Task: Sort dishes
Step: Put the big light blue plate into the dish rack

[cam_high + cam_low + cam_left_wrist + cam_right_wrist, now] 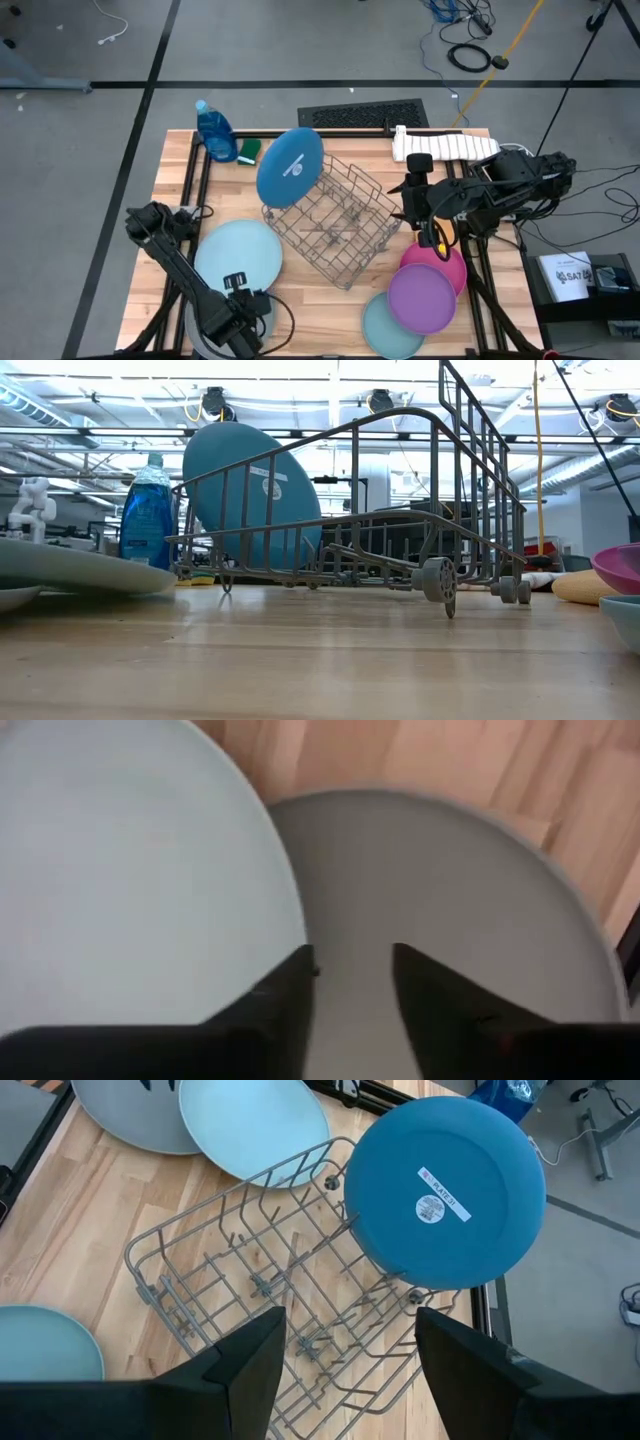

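Observation:
A grey plate (440,890) lies at the table's near left, partly under a pale blue plate (238,255), which also shows in the left wrist view (130,870). My left gripper (248,305) is open over the grey plate, beside the pale blue plate's rim; its fingertips (352,970) straddle bare grey plate. A blue plate (290,165) stands tilted in the wire rack's (335,220) far-left corner. Pink (445,262), purple (422,297) and teal (375,325) plates overlap at the near right. My right gripper (350,1350) is open and empty above the rack's right side.
A blue soap bottle (214,130) and a green sponge (248,150) stand at the far left. A white ribbed object (445,145) and a black mat (362,115) lie at the far edge. An orange object (435,235) lies under my right arm.

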Controlling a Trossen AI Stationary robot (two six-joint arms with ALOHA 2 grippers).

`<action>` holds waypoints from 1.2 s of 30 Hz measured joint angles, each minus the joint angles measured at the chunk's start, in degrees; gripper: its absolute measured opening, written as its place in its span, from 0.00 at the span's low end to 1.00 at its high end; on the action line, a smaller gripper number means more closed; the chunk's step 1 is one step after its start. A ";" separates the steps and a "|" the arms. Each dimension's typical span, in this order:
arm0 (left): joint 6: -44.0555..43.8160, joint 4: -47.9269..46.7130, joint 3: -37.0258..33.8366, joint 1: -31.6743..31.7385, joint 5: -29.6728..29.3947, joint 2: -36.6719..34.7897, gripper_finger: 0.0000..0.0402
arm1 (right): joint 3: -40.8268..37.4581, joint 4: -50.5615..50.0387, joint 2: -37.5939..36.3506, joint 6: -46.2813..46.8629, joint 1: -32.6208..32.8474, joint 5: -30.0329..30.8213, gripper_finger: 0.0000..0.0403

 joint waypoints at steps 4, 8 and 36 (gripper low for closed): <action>-0.53 0.37 0.00 -0.56 -1.73 0.40 0.56 | 0.00 0.02 0.00 -0.02 0.00 0.01 0.54; -0.57 0.67 -0.60 -0.68 -3.03 0.97 0.67 | 0.00 0.02 -0.02 -0.02 0.00 0.00 0.54; -8.26 -9.18 -1.53 -0.06 -0.92 12.72 0.65 | 0.00 1.85 -0.02 -1.53 0.00 0.01 0.54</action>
